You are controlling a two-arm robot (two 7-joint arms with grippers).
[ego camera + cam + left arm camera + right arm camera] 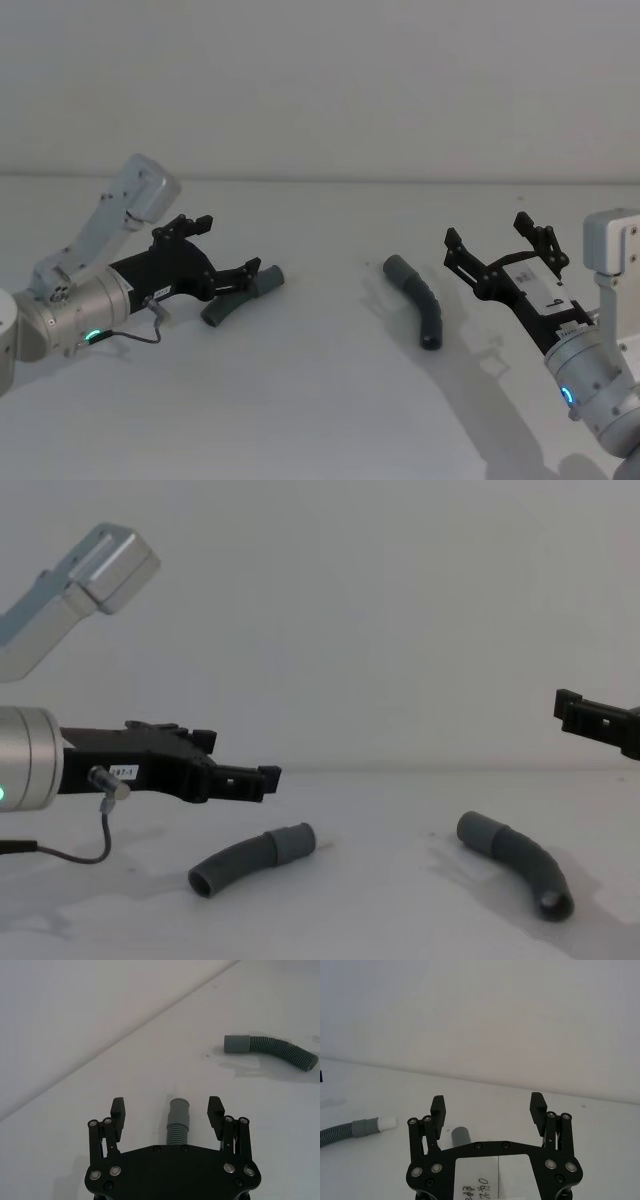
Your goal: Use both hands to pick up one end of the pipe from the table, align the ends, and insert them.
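Two dark grey curved pipe pieces lie apart on the white table (320,400). The left piece (242,294) (250,858) rests with its collar toward the middle. My left gripper (225,247) (235,760) hovers over it, open; in the left wrist view this piece (178,1119) lies between the spread fingers of that gripper (167,1111). The right piece (417,300) (515,865) (270,1050) lies near the centre. My right gripper (487,230) (487,1106) (585,720) is open, raised just to the right of it. Its collar end (461,1136) shows below the fingers. The far piece (350,1130) ends in a whitish tip (386,1122).
A plain pale wall (320,80) rises behind the table's back edge. A thin cable (135,335) loops from the left gripper back to its own arm.
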